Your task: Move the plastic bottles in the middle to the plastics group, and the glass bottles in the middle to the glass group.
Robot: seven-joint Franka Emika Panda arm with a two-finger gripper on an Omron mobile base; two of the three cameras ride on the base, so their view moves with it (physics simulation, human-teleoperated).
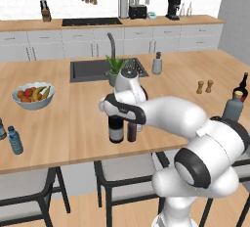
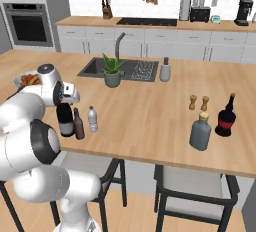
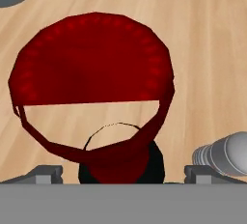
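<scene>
The tall dark wine bottle point(image 2: 65, 121) with red foil point(image 3: 91, 73) stands near the island's front edge, and my gripper point(image 3: 123, 172) hangs open just over its top, one finger on each side of the neck. The slim brown bottle point(image 2: 78, 125) stands right beside it, then the small clear water bottle point(image 2: 92, 119), whose white cap point(image 3: 224, 153) lies to the right in the hand view. My arm covers the wine bottle's point(image 1: 115, 130) neck. The blue-tinted bottle point(image 1: 14, 140) and the green bottle point(image 1: 1, 130) stand far left. The red-banded bottle point(image 2: 226, 117) and the grey bottle point(image 2: 200, 132) stand far right.
A fruit bowl point(image 1: 33, 96) sits at the left of the island. A potted plant point(image 1: 115, 69), the sink point(image 1: 88, 69) and a soap dispenser point(image 1: 157, 63) are behind the bottles. Two wooden mills point(image 2: 198, 102) stand near the glass group. Stools point(image 2: 197, 183) line the front edge.
</scene>
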